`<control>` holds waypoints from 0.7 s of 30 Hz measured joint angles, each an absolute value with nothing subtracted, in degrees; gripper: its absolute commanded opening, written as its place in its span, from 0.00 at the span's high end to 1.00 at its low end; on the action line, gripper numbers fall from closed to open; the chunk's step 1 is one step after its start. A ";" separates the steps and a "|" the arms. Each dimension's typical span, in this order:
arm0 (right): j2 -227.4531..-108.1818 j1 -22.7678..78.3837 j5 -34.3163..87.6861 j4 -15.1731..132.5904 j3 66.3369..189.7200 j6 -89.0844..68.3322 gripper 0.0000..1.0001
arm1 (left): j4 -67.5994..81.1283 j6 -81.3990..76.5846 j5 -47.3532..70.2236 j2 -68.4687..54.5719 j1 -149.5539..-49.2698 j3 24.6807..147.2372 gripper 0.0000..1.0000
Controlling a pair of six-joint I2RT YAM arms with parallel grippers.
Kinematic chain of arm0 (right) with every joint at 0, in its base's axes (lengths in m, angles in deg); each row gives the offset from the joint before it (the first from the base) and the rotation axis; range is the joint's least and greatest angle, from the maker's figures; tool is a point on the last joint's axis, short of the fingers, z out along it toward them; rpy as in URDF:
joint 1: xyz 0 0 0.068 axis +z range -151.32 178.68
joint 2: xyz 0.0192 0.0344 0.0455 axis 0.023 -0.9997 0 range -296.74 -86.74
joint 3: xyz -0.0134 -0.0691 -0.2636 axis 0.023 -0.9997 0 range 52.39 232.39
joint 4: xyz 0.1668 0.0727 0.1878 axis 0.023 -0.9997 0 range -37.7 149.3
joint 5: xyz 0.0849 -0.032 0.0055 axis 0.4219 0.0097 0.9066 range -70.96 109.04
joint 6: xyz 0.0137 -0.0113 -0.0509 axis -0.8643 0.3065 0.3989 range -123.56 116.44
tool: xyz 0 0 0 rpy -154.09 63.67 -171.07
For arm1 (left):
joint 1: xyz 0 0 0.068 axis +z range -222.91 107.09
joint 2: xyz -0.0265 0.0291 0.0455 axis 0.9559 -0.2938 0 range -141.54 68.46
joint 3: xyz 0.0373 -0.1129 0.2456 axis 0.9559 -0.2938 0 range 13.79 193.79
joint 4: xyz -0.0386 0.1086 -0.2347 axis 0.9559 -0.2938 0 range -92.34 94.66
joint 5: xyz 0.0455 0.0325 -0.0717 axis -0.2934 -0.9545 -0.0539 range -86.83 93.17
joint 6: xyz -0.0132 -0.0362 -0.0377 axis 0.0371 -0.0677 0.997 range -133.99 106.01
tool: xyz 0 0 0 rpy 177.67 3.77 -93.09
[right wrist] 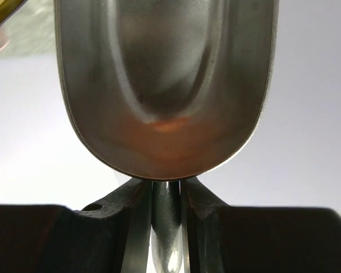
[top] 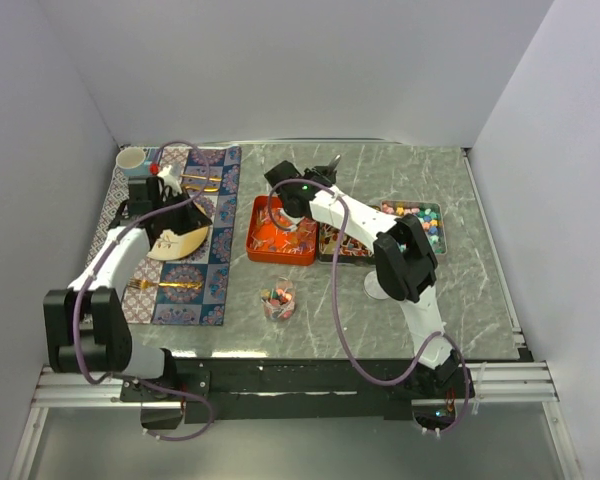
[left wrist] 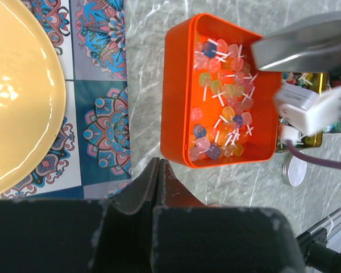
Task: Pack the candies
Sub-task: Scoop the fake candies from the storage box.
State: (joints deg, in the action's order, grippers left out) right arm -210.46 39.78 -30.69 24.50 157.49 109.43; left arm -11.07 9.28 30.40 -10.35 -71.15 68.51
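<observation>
Lollipops in pink, yellow and blue lie in an orange tray (top: 257, 245), also in the left wrist view (left wrist: 176, 102). Twist-wrapped candies (top: 345, 246) fill a middle tray, and coloured ball candies (top: 420, 220) fill a tray to its right. A small clear cup (top: 278, 301) with some candies stands in front of the trays. My right gripper (top: 292, 190) (right wrist: 167, 193) is shut on the handle of a metal scoop (right wrist: 165, 85), held above the orange tray; the bowl looks empty. The scoop also shows in the left wrist view (left wrist: 307, 45). My left gripper (top: 180, 200) (left wrist: 157, 170) is shut and empty over the patterned mat.
A yellow plate (top: 178, 243) (left wrist: 17, 96) lies on the patterned mat (top: 215, 285) with gold cutlery (top: 165, 287) in front and behind it. A pale cup (top: 130, 160) stands at the back left. A round white lid (top: 375, 287) lies near the right arm.
</observation>
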 measured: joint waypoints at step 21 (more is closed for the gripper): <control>-220.53 44.55 -37.51 -2.78 172.16 88.49 1.00 | -12.57 10.02 32.17 -24.16 -74.04 78.74 0.99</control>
